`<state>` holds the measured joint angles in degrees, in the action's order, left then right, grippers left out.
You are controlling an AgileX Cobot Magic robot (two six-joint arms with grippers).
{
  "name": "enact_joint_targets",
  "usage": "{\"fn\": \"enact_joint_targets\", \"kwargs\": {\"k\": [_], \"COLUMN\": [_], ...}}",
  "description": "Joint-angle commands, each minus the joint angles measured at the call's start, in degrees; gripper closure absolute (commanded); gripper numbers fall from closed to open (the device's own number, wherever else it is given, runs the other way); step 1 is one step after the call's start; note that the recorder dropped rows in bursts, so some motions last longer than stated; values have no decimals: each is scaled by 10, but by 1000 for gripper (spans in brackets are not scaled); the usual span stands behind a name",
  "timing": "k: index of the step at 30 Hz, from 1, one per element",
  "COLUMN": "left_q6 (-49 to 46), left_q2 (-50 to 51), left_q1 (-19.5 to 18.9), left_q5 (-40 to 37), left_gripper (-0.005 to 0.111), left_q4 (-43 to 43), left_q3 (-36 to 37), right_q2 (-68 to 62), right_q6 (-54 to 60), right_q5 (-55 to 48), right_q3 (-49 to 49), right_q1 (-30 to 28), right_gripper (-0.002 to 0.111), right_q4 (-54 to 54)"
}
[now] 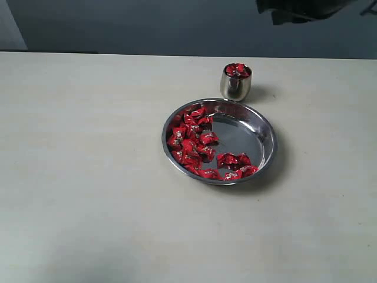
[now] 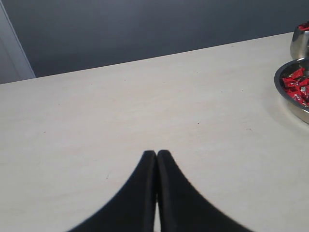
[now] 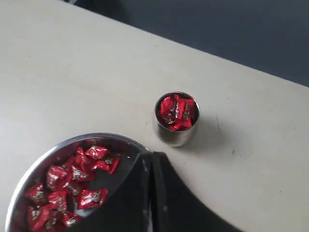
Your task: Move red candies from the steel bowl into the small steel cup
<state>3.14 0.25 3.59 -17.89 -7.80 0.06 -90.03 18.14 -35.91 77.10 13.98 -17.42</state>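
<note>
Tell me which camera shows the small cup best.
The right wrist view: it looks down into the cup, showing red candies filling it. The exterior view shows it smaller; the left wrist view catches only its edge.

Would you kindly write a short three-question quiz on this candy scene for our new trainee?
1. True or false: the small steel cup holds red candies.
2. In the exterior view, the candies in the steel bowl lie: A) mostly along its left and near sides; B) only along its right side; C) nowhere, as it is empty.
3. Fill in: the jaws of the left gripper and the right gripper are both ____.
Key: 1 true; 2 A; 3 shut.
</note>
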Motion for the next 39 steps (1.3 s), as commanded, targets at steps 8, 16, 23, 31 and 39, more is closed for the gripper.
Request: {"fn": "enact_joint_targets", "kwargs": {"k": [8, 16, 23, 31, 39], "left_q6": [3, 3, 3, 3, 3], "left_q2": [-2, -2, -2, -2, -2], "left_q1": [6, 6, 6, 6, 6], "left_q5": [2, 2, 2, 2, 2], "left_gripper": [106, 106, 106, 106, 106], "left_q4": [0, 0, 0, 0, 0], "left_q3": [-1, -1, -1, -1, -1], "right_q2": [310, 351, 364, 557, 715], "right_q6": [-35, -79, -73, -70, -47], "right_q5": [61, 39, 222, 277, 230], "right_q3": [-361, -404, -473, -609, -677], "right_q1": [-3, -3, 1, -74, -171], "right_gripper": [108, 108, 108, 108, 108], "right_q4": [-58, -26, -28, -18, -8]}}
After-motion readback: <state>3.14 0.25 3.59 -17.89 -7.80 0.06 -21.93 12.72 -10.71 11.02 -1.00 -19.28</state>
